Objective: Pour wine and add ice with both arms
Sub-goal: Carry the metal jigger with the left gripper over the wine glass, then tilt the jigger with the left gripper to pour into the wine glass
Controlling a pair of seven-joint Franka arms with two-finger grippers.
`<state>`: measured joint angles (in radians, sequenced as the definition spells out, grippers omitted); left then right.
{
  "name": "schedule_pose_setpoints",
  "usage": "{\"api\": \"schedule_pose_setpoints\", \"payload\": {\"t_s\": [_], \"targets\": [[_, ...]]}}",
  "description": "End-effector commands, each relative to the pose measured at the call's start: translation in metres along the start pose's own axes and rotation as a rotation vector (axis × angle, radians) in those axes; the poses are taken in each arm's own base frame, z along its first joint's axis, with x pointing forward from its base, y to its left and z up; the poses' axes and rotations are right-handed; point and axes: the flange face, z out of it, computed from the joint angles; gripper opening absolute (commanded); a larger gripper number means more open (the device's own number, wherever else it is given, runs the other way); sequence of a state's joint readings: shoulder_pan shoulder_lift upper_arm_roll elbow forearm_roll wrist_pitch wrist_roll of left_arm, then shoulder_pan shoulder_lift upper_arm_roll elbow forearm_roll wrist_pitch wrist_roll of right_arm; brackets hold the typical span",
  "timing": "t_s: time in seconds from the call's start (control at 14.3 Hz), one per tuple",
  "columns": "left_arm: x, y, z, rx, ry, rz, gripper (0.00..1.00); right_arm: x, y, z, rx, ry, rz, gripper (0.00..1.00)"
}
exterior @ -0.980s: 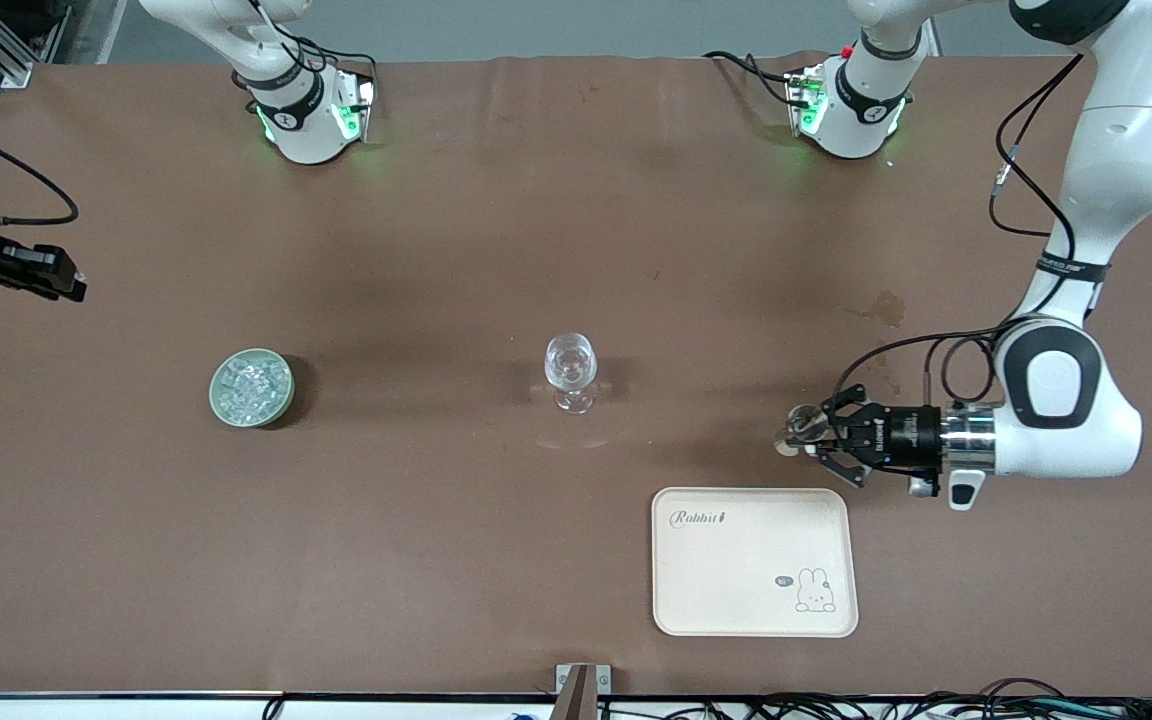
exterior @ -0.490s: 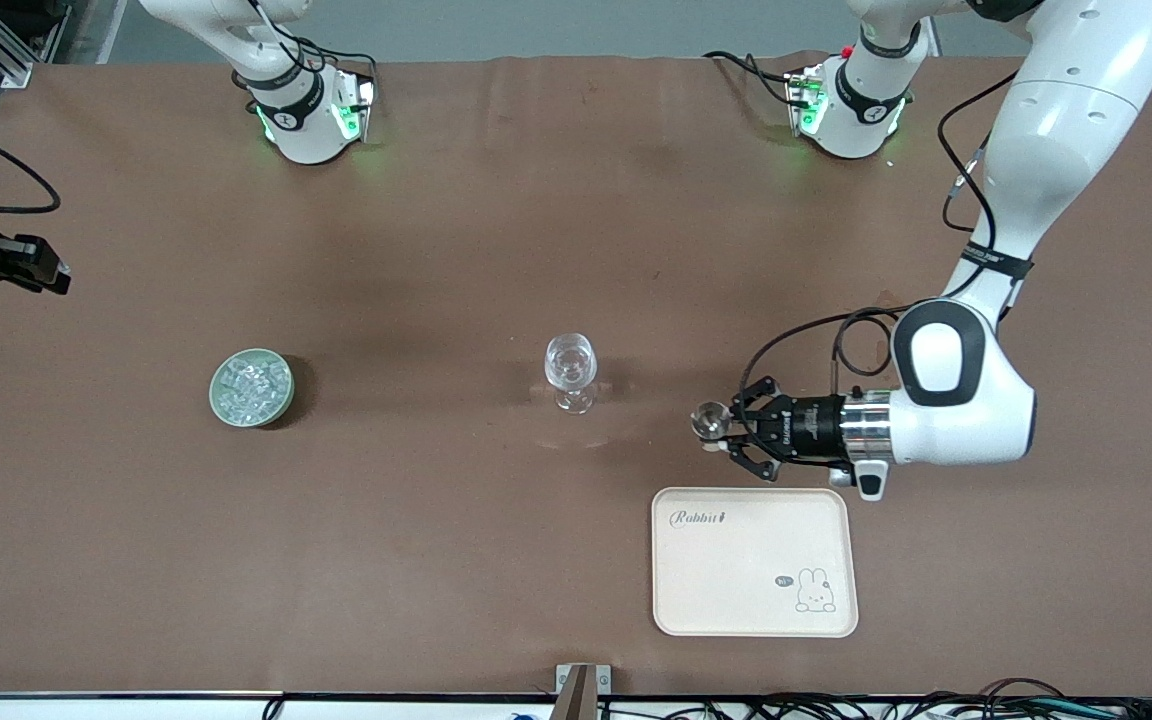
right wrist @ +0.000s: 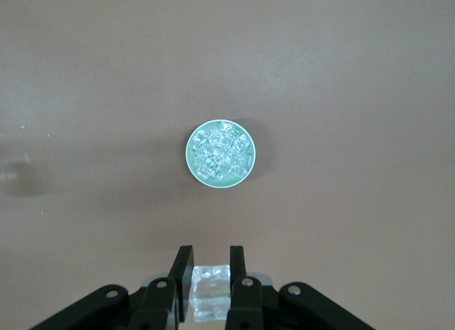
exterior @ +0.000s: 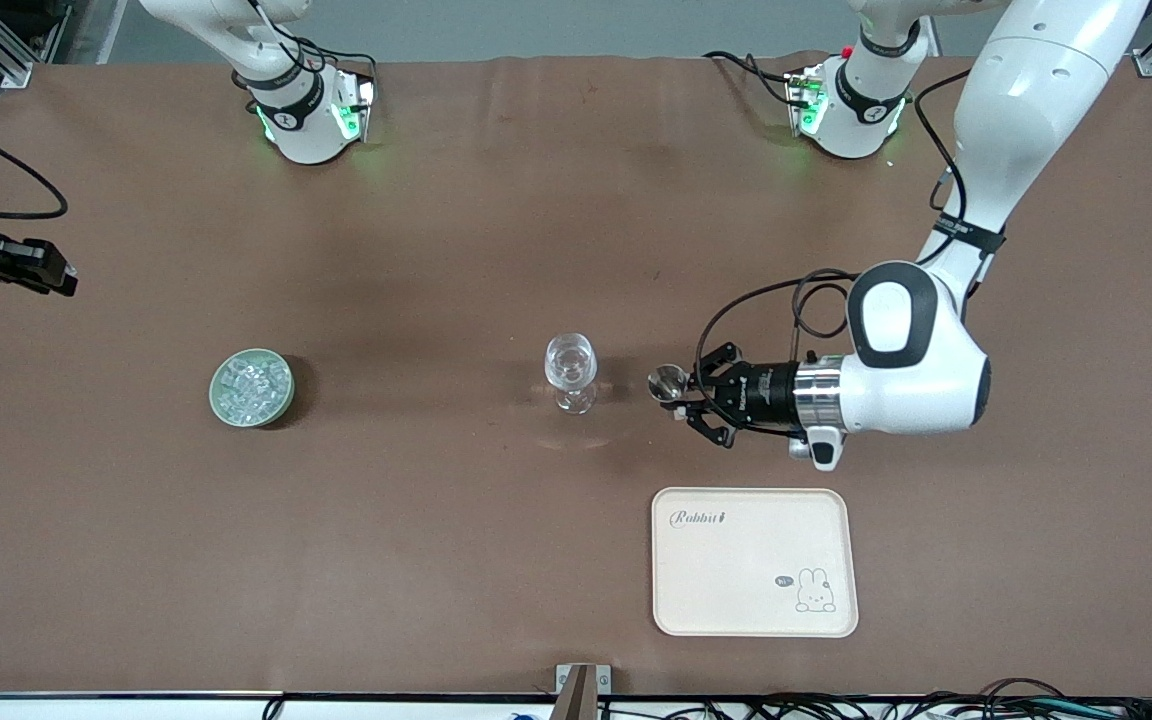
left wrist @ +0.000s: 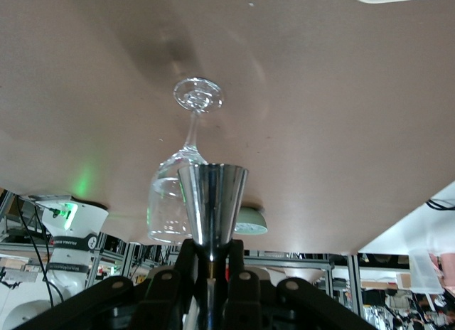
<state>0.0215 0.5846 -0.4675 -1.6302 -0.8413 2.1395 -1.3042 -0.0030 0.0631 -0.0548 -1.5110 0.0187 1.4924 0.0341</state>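
Observation:
A clear stemmed glass [exterior: 570, 368] stands upright at mid-table. My left gripper [exterior: 684, 393] is shut on a small metal measuring cup [exterior: 665, 382], held upright just beside the glass's bowl. In the left wrist view the cup [left wrist: 212, 198] is between the fingers [left wrist: 238, 262], its mouth close to the glass [left wrist: 170, 202]. The ice [exterior: 252, 385] lies heaped in a green bowl [exterior: 217, 400] toward the right arm's end. My right gripper [exterior: 48, 272] is up in the air at that end, and in the right wrist view it is shut on one ice cube [right wrist: 210, 287], with the bowl of ice [right wrist: 220, 153] below.
A cream tray [exterior: 754, 600] with a rabbit print lies nearer to the front camera than the left gripper. Both arm bases [exterior: 308, 120] stand along the table's back edge. A dark stain [exterior: 884, 306] marks the mat under the left arm.
My left arm has carried the metal cup from near the tray's corner across to the glass. The right gripper has shifted only slightly, still holding its cube.

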Motion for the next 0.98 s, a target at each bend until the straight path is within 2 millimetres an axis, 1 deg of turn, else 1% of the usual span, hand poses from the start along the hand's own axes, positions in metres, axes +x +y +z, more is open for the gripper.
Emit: {"api": "schedule_pose_setpoints", "payload": {"t_s": [0.0,0.07,0.14,0.35,0.49,0.56,0.7,0.91], "targets": [[-0.012,-0.022,0.009,-0.006,0.051,-0.015,0.01,-0.002,-0.007,0.0,0.004,0.011,-0.003,0.01],[-0.013,-0.027,0.011,-0.004,0.059,-0.018,0.01,-0.001,-0.011,-0.001,0.003,0.018,-0.011,0.01],[-0.015,-0.032,0.016,0.002,0.065,-0.021,0.01,0.0,-0.013,0.0,0.003,0.018,-0.014,0.01],[-0.033,-0.04,0.037,-0.014,0.087,-0.07,0.01,0.0,-0.017,0.001,0.002,0.017,-0.023,0.01],[-0.041,-0.045,0.047,-0.005,0.101,-0.062,0.01,0.001,-0.017,0.001,0.002,0.021,-0.023,0.0],[-0.041,-0.046,0.049,-0.003,0.121,-0.06,0.01,0.003,-0.016,0.004,0.002,0.018,-0.02,0.0],[-0.049,-0.053,0.063,0.021,0.188,-0.068,0.01,0.006,-0.016,0.009,0.001,0.011,-0.018,0.01],[-0.052,-0.054,0.063,0.018,0.255,-0.1,0.01,0.007,-0.015,0.009,0.003,0.017,-0.012,0.01]]}}
